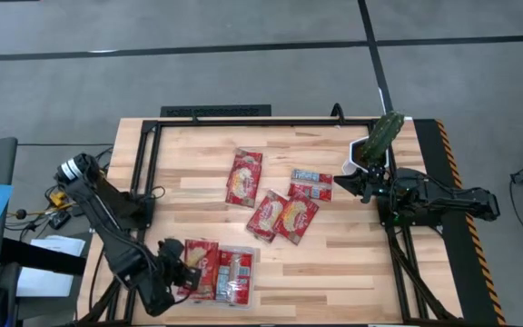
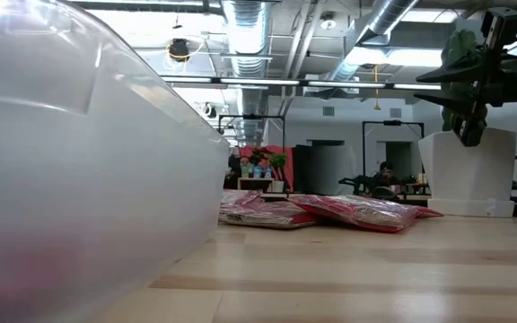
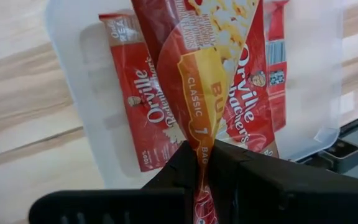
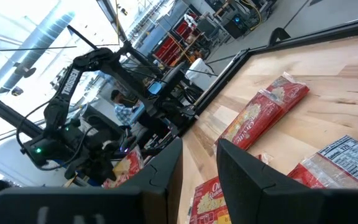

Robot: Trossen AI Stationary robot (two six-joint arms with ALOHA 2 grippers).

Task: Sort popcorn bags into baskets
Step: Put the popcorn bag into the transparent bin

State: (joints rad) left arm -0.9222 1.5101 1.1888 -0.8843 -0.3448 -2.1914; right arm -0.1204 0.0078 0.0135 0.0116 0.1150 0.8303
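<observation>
My left gripper [image 1: 182,265] is at the near left, above the clear plastic basket [image 1: 243,296], and is shut on a red popcorn bag [image 3: 210,68]. Two more bags [image 3: 142,106] [image 3: 275,56] lie flat in the basket beneath it. Several popcorn bags lie flat on the wooden table's middle: two overlapping farther back, one with its blue-white panel up [image 1: 311,184], and two side by side [image 1: 266,215] [image 1: 298,218]. My right gripper [image 1: 345,184] waits open at the table's right edge, level, with nothing between its fingers [image 4: 166,168]. My left gripper pinches one end edge of the bag [image 3: 199,144] between its two fingers, which slant down from above. The bag puckers into a fold at the fingers and widens away from them. It hangs over the basket, above the bags lying there; its far end runs out of the wrist view.
A white bowl [image 1: 368,153] with a green object [image 1: 387,130] stands at the far right corner, just behind my right gripper. A black frame [image 1: 243,121] rims the table's far and side edges. The basket wall [image 2: 79,179] fills the low view's left.
</observation>
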